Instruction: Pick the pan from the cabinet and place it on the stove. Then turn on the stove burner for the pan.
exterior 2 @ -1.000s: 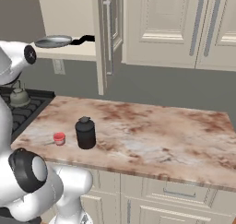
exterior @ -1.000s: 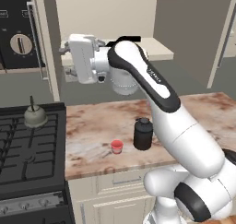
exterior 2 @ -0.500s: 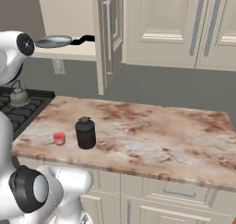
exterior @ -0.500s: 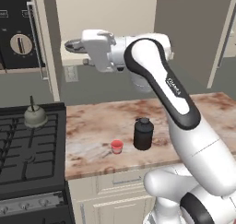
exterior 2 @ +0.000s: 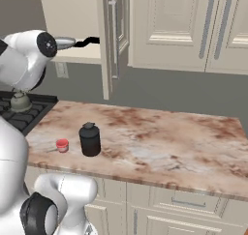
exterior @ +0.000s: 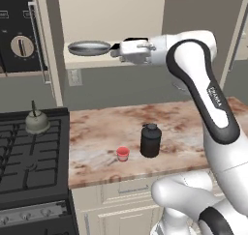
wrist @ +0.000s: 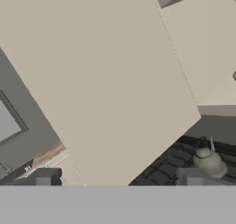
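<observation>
Because the pan (exterior: 89, 48) is stored on the open cabinet (exterior: 121, 16) shelf, above the bench (exterior: 121, 132) beside the stove (exterior: 29, 156), the gripper (exterior: 116, 51) is raised to its handle, jaws released, nothing grasped.

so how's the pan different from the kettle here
The pan is shallow, wide and silver-grey with a long black handle out to one side; the kettle is small, rounded and grey-green with a thin upright handle. The pan sits up on the cabinet shelf, while the kettle stands low on the stove grates. Both are cookware resting upright, neither held.
</observation>
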Controlling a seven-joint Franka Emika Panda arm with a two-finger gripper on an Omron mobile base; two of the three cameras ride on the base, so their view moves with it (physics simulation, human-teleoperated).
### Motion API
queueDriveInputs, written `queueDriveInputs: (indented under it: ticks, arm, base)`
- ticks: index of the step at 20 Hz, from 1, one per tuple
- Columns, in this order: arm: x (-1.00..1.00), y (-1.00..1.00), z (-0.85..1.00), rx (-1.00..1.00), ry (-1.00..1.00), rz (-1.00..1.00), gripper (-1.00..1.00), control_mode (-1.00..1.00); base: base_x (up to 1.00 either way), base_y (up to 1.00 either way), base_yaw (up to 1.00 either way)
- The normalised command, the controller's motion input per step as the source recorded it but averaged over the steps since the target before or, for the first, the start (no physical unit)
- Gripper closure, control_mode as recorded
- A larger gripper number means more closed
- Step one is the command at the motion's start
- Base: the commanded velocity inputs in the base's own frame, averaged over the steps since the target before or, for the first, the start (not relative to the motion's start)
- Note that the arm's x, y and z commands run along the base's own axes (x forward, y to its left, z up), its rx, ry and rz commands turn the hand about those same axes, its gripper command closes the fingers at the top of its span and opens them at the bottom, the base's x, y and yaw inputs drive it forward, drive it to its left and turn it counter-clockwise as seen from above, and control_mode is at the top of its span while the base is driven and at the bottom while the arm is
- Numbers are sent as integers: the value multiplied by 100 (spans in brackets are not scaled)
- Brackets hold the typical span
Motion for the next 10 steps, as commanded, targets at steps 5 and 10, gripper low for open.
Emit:
queueDriveInputs:
  ticks: [5,10]
  arm:
    - [8,-25,2,-27,-29,-2,-100,-100]
    - [21,-4,0,-30,-21,-7,-100,-100]
  base:
    - [0,0,0]
    - [0,0,0]
